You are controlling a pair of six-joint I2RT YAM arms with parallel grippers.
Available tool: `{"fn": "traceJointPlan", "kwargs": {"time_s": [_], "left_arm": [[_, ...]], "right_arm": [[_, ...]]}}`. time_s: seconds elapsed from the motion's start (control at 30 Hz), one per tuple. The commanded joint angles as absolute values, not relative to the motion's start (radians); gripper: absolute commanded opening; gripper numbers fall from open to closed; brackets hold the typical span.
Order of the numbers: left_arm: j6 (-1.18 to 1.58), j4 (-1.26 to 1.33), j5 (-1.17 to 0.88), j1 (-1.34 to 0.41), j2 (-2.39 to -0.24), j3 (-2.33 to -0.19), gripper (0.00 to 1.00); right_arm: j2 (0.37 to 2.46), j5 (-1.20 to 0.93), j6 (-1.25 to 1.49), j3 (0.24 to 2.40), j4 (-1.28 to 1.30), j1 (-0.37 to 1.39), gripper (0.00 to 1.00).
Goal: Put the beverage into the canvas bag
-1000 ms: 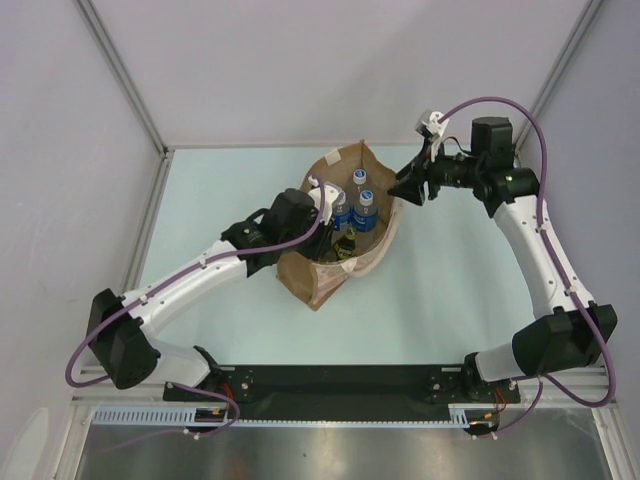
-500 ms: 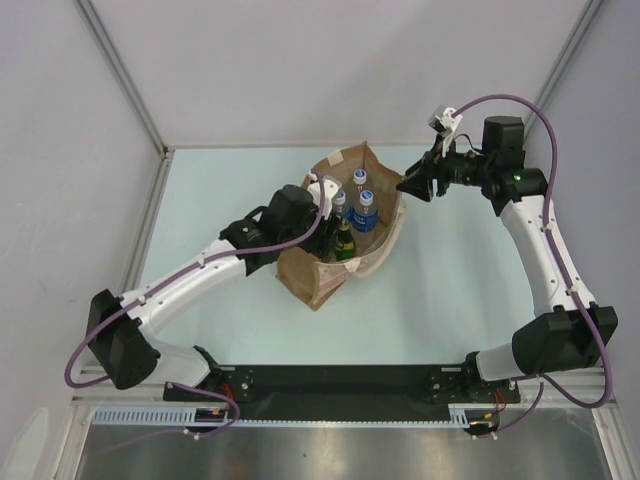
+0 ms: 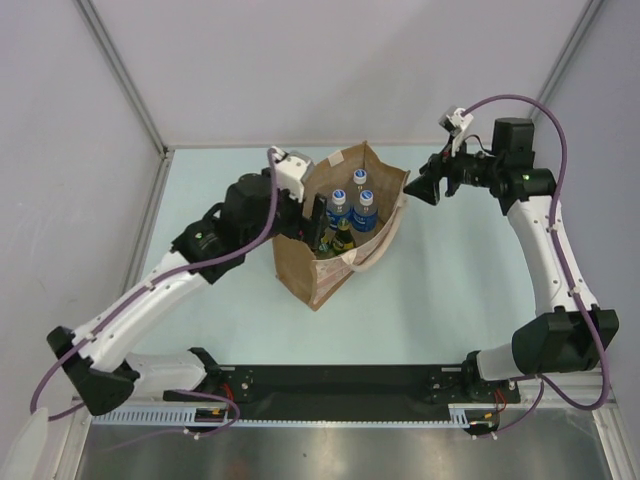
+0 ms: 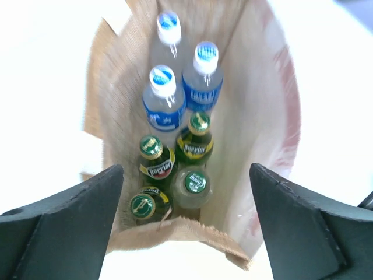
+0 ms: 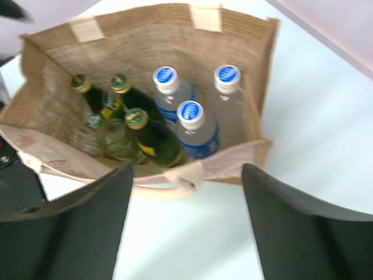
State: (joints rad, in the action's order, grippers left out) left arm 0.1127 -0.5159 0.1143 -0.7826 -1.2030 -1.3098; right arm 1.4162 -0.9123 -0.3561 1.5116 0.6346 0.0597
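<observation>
Here, the tan-brown boxy canvas bag with cream-white strap handles stands open-topped near the middle of the pale blue-green table, and every beverage in sight is inside it. Three clear plastic water bottles with blue-and-white caps stand together at one end of the bag. At the other end are three green glass bottles with gold-rimmed caps and one clear bottle with a green cap, which is pressed in among the green ones. All of them stand roughly upright (the green ones lean a little in the right wrist view).

The left gripper hangs over the bag's left edge, looking down into the opening. Its jaws are spread wide and grasp nothing, and they are clear of the bottle tops. The right gripper sits just beside the bag's right wall, apart from the fabric. Its jaws are parted too, and empty.
</observation>
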Motion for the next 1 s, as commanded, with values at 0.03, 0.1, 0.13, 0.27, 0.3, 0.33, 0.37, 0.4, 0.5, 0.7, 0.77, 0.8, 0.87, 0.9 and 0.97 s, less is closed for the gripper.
{"fn": "traceJointPlan", "kwargs": {"time_s": [0.03, 0.1, 0.13, 0.27, 0.3, 0.33, 0.37, 0.4, 0.5, 0.7, 0.77, 0.8, 0.87, 0.9, 0.97], "left_arm": [[0.227, -0.540, 0.196, -0.749, -1.085, -1.388, 0.99], [0.270, -0.554, 0.227, -0.724, -1.031, -1.390, 1.00], [0.282, -0.563, 0.244, -0.715, -1.013, -1.391, 1.00], [0.292, -0.659, 0.343, -0.664, -0.947, -1.449, 1.00], [0.285, -0.673, 0.359, -0.651, -0.924, -1.457, 1.00], [0.276, -0.686, 0.392, -0.644, -0.913, -1.465, 1.00], [0.273, -0.707, 0.405, -0.641, -0.902, -1.474, 1.00], [0.270, -0.718, 0.416, -0.634, -0.893, -1.477, 1.00], [0.264, -0.736, 0.433, -0.626, -0.859, -1.479, 1.00], [0.256, -0.761, 0.453, -0.624, -0.824, -1.474, 1.00], [0.253, -0.765, 0.454, -0.626, -0.819, -1.471, 1.00], [0.253, -0.767, 0.454, -0.624, -0.818, -1.471, 1.00], [0.253, -0.770, 0.457, -0.624, -0.813, -1.470, 1.00], [0.252, -0.770, 0.457, -0.626, -0.811, -1.470, 1.00], [0.250, -0.772, 0.457, -0.626, -0.807, -1.468, 1.00]], "right_arm": [[1.361, -0.836, -0.290, 1.555, 0.643, 0.008, 0.90], [1.350, -0.783, -0.253, 1.551, 0.627, -0.055, 0.98], [1.344, -0.755, -0.223, 1.548, 0.614, -0.072, 1.00], [1.324, -0.602, -0.027, 1.548, 0.551, -0.169, 1.00], [1.319, -0.512, -0.005, 1.551, 0.546, -0.195, 1.00], [1.315, -0.450, 0.029, 1.551, 0.539, -0.204, 1.00], [1.301, -0.387, 0.063, 1.552, 0.534, -0.207, 1.00], [1.295, -0.279, 0.063, 1.552, 0.529, -0.209, 1.00], [1.276, -0.136, 0.061, 1.565, 0.531, -0.209, 0.99], [1.249, -0.040, 0.048, 1.572, 0.549, -0.209, 1.00], [1.243, -0.038, 0.044, 1.577, 0.554, -0.209, 1.00], [1.238, -0.049, 0.043, 1.577, 0.557, -0.209, 1.00], [1.230, -0.070, 0.032, 1.583, 0.568, -0.209, 1.00], [1.229, -0.072, 0.031, 1.582, 0.571, -0.209, 1.00], [1.218, -0.080, 0.008, 1.580, 0.566, -0.209, 1.00]]}}
